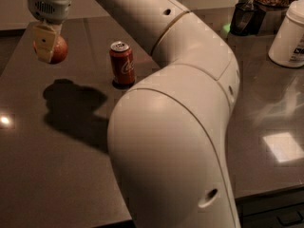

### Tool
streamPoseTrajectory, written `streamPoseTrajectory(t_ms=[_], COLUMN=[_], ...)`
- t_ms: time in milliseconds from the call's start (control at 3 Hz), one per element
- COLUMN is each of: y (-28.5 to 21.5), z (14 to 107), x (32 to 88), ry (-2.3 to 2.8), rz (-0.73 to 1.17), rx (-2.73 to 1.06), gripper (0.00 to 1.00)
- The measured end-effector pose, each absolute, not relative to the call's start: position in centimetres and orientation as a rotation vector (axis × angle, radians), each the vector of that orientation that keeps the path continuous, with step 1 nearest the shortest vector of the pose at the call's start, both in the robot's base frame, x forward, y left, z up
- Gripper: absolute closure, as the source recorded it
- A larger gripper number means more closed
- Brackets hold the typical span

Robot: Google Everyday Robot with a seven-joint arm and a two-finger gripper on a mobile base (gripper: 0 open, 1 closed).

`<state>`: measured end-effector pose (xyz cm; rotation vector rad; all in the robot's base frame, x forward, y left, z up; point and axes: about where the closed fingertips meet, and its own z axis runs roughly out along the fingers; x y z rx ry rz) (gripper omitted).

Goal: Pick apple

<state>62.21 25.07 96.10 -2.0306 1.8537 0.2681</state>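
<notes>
The red-orange apple (59, 50) is held in my gripper (49, 46) at the upper left of the camera view, lifted well above the dark tabletop (52, 165). The cream fingers (45, 42) are shut on the apple and cover its left side. Their shadow lies on the table below. A red cola can (122, 63) stands upright on the table to the right of the apple, apart from it. My large white arm fills the middle of the view.
A white lidded container (289, 32) stands at the far right. Dark containers (242, 17) and a jar sit at the back right. The table's front edge runs along the lower right.
</notes>
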Motion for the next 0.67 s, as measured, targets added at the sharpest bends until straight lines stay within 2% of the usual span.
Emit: streamPoseTrajectory(t_ms=[667], y=[25.18], z=[97.98], x=[60.66], ry=[1.772], rz=[0.293], rx=[-2.062], gripper=[1.0])
